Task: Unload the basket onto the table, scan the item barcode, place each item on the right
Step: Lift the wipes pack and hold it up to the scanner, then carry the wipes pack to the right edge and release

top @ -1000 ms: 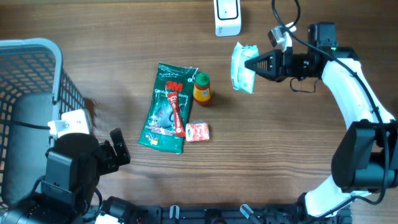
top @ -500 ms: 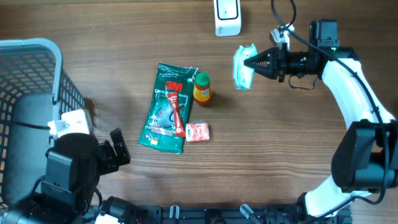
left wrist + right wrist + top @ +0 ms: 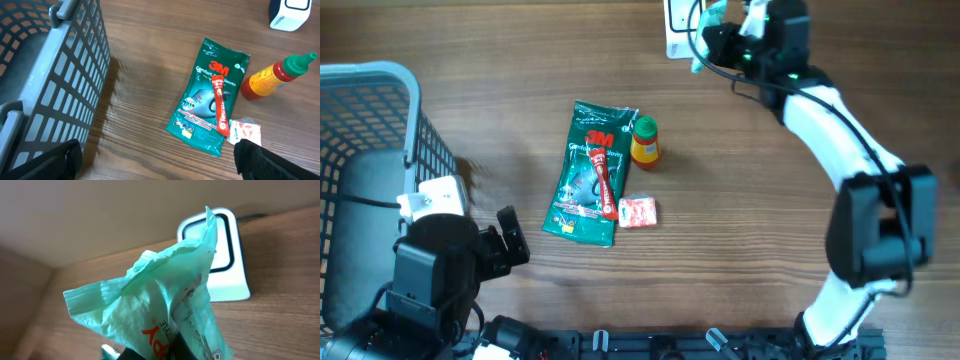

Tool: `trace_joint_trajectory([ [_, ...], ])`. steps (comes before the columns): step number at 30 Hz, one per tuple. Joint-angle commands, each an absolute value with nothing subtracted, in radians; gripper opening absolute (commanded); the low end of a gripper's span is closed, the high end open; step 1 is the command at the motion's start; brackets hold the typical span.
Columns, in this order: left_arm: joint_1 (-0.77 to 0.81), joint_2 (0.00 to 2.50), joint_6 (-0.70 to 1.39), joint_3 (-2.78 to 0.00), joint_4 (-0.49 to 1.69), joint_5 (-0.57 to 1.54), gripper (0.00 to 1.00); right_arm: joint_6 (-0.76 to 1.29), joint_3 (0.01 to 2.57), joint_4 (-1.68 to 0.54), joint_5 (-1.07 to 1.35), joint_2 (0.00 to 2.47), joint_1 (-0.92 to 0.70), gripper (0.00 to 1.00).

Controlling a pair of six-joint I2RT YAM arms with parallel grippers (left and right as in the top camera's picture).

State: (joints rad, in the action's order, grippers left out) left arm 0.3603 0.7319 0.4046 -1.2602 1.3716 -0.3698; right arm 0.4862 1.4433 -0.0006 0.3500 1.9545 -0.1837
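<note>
Green packet (image 3: 160, 305) | right gripper (image 3: 150, 350) clamped on it, before scanner (image 3: 231, 267) | left gripper (image 3: 160, 162) wide, empty

The packet (image 3: 150, 307) hides part of the scanner (image 3: 231, 277).

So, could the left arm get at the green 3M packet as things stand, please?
Probably yes: the left gripper is open and empty, with only bare table between it and the green 3M packet.

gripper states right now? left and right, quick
left gripper: open, holding nothing.
right gripper: closed on the pale green packet.
</note>
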Motion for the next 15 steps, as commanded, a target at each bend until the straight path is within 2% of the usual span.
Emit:
trace_joint_trajectory([
  [1, 0.363, 0.727, 0.397, -1.261, 1.370, -0.379, 0.99, 0.520, 1.634, 0.014, 0.203, 2.119, -0.216, 0.04],
  [6, 0.363, 0.727, 0.397, -1.261, 1.370, -0.379, 1.00, 0.565, 1.937, 0.015, 0.133, 2.357, -0.246, 0.05],
  [13, 0.363, 0.727, 0.397, -1.261, 1.370, -0.379, 1.00, 0.575, 1.964, 0.032, 0.122, 2.384, -0.242, 0.05],
  [15, 0.363, 0.727, 0.397, -1.261, 1.370, -0.379, 1.00, 0.577, 1.964, -0.032, 0.122, 2.350, -0.194, 0.05],
])
